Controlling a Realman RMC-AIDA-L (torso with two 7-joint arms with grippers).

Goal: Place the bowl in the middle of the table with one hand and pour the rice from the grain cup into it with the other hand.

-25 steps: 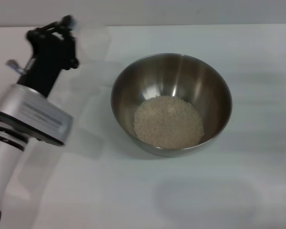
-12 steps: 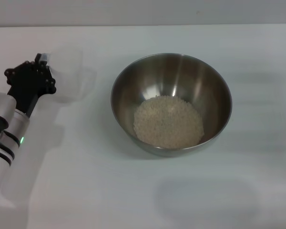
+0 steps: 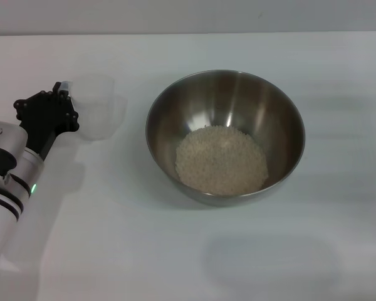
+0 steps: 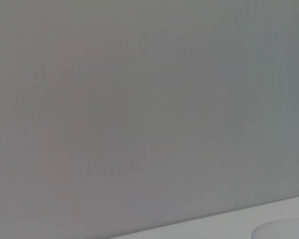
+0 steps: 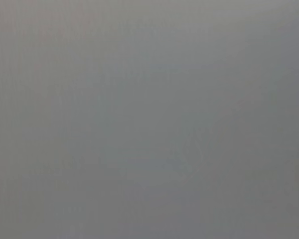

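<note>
The steel bowl [image 3: 229, 97] stands near the middle of the white table [image 3: 175, 257] with a heap of rice [image 3: 221, 160] in its bottom. The clear grain cup [image 3: 100, 114] is upright and looks empty, low over or on the table left of the bowl. My left gripper [image 3: 61, 99] is at the cup's left side, shut on its handle. A pale curved rim, probably the cup [image 4: 284, 230], shows at the edge of the left wrist view. My right gripper is out of view.
The table's far edge [image 3: 188, 33] meets a grey wall behind the bowl. My left arm [image 3: 12, 182] reaches in from the front left. The right wrist view shows only plain grey.
My left gripper swung left and down away from the bowl with the cup, then lowered the cup slightly to the right, now upright by the table.
</note>
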